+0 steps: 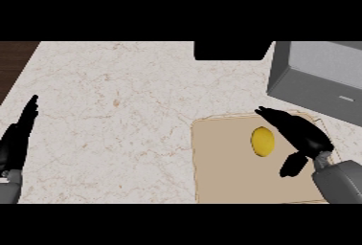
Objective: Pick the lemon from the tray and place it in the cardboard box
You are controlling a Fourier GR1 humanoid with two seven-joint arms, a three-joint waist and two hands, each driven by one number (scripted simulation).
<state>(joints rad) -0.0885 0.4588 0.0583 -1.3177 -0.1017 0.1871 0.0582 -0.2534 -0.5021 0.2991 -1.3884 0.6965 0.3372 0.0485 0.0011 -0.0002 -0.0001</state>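
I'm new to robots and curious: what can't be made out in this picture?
All in the head view.
- Black thing at the top: cut off by the edge, so unidentifiable.
- Grey box: cut off at top and right.
- Tray: right side hidden under the right hand and forearm.
- Lemon: whether the fingers touch it cannot be told from above.
- Left hand: partly cut off by the left edge.

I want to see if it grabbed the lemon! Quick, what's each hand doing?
Left hand: open, resting at the left edge, holding nothing.
Right hand: open beside the lemon, holding nothing.
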